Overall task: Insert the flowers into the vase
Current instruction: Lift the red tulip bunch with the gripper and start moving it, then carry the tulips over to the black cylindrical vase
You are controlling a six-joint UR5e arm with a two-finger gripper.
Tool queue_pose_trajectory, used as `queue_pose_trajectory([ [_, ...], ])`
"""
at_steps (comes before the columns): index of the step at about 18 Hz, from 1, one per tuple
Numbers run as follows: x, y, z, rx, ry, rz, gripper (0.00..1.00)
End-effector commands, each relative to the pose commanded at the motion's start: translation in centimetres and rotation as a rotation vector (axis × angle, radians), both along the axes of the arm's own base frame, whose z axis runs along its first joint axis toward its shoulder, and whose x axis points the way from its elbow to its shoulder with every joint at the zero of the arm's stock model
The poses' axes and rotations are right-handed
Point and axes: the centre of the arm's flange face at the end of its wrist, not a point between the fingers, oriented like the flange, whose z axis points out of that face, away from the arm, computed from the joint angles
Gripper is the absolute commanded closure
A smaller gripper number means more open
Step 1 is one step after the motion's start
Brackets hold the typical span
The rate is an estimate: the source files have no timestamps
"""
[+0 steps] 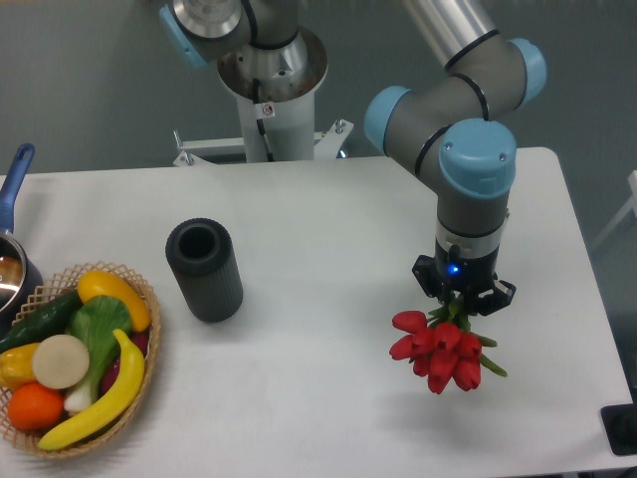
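Robot hand [461, 301] pinching the flowers [441, 352] by their stems above the table [328, 219]; the vase [204, 270] stands well apart to the hand's side.

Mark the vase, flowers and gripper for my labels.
vase [207, 274]: fixed camera, ribbed side.
flowers [443, 354]: fixed camera, red buds.
gripper [461, 304]: fixed camera, between fingertips at the stems.

The supporting surface is a white rectangular table [328, 209] with rounded corners. Standing upright on it, left of centre, is a dark grey-black ribbed cylindrical vase [204, 270]. At the front left corner sits a round woven wicker basket [139, 383] of toy fruit and vegetables. A blue-handled metal pot [12, 261] rests at the left edge, partly out of view.
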Motion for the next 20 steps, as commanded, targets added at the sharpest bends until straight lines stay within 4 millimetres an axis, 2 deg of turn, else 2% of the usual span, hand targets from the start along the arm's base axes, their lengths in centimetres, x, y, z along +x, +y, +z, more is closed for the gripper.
queue_pose_trajectory([
  [6, -0.5, 0.5, 1.7, 0.084, -0.004, -0.009, 1.00],
  [10, 0.6, 2.2, 3.1, 0.228, -0.055, 0.013, 1.00],
  [13, 2.2, 3.1, 5.1, 0.341, -0.112, 0.032, 1.00],
  [15, 4.4, 5.4, 5.9, 0.419, -0.183, 0.036, 1.00],
  [18, 6.2, 7.1, 7.2, 0.590, -0.366, 0.077, 1.00],
  [20, 7.7, 7.6, 9.5, 0.703, -0.462, 0.050, 1.00],
])
